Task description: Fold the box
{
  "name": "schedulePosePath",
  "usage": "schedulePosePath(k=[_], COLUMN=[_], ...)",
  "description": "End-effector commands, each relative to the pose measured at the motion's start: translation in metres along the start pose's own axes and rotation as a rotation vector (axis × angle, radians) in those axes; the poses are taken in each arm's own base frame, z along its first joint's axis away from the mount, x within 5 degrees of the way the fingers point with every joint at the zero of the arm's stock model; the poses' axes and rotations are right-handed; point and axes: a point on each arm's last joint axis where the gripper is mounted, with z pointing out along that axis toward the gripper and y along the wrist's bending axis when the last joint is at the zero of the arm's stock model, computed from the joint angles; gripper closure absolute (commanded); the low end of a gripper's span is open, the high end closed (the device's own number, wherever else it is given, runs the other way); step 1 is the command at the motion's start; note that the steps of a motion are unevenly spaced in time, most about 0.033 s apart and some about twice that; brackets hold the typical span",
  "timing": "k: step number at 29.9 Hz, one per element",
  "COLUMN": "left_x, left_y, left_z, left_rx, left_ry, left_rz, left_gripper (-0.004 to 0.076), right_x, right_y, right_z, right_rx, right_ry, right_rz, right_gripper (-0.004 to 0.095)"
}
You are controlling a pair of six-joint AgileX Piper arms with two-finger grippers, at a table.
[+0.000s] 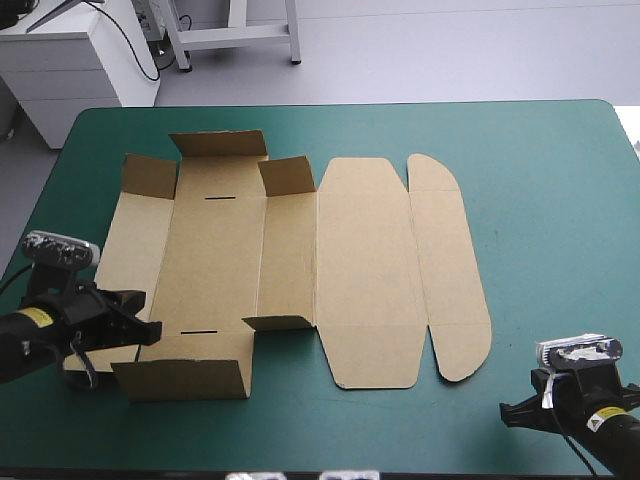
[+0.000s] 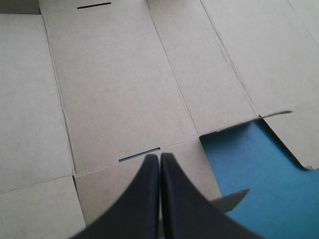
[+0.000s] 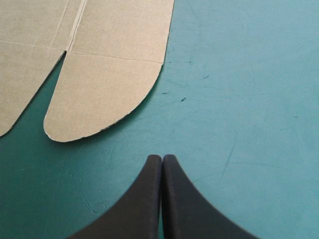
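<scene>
Presently on table: cut sheet of matte brown board, the box, mostly flat across the left and middle of the teal-green cover.
Shape: creased panels; rounded lid flaps toward the right edge; short flaps raised at the left part; two narrow slots.
Left gripper: black fingers pressed together, over the box's near-left flap, beside a slot.
Right gripper: black fingers pressed together, over bare cover by the near right corner, apart from the rounded flap.

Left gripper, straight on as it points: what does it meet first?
The box: the left gripper, shut, points at the board beside the narrow slot at the fold of the near flap. Height above it is unclear, so the exact spot is a guess.
</scene>
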Motion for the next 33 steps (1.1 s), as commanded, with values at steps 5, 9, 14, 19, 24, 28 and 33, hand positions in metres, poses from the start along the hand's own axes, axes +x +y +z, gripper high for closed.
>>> schedulePosePath(k=[5,9,14,19,24,28,33], left_x=[-0.042,-0.059,-0.081,-0.086,-0.065,-0.046,-0.024], left_y=[0.026,0.043,0.073,0.123,0.178,0.215,0.245], left_z=[0.049,0.079,0.100,0.097,0.080,0.072,0.074], left_rx=[-0.009,-0.028,-0.081,-0.116,-0.117,-0.062,0.016], left_ry=[0.013,0.060,0.100,0.109,0.111,0.070,0.081], left_rz=[-0.065,-0.082,-0.138,-0.246,-0.392,-0.520,-0.560], left_gripper=[0.0732,0.0732,0.0732,0.0732,0.0732,0.0732,0.0732], right_x=[-0.010,-0.010,-0.010,-0.010,-0.010,-0.010,-0.010], right_y=[0.000,0.000,0.000,0.000,0.000,0.000,0.000], right_z=[-0.005,-0.005,-0.005,-0.005,-0.005,-0.005,-0.005], right_rx=[0.005,0.005,0.005,0.006,0.006,0.006,0.006], right_ry=[-0.064,-0.064,-0.064,-0.064,-0.064,-0.064,-0.064], right_rz=[-0.002,-0.002,-0.002,-0.003,-0.003,-0.003,-0.003], right_gripper=[0.0928,0.0928,0.0928,0.0928,0.0928,0.0928,0.0928])
